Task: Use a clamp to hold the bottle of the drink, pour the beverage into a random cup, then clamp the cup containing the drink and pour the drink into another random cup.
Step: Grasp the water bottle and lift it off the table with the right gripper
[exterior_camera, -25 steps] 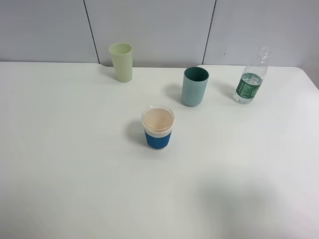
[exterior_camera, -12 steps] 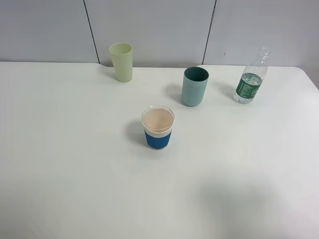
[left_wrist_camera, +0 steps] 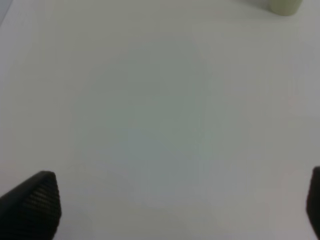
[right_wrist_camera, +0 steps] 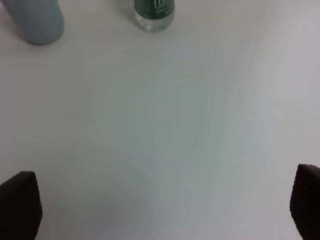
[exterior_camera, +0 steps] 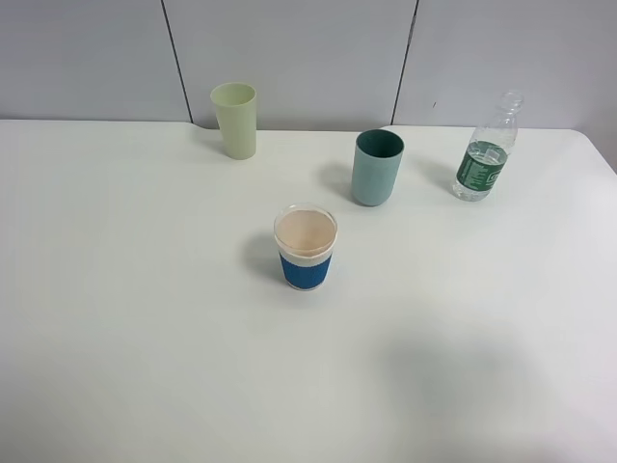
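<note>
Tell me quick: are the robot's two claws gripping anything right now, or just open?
Left gripper: open wide, holding nothing.
Right gripper: open wide, holding nothing.
</note>
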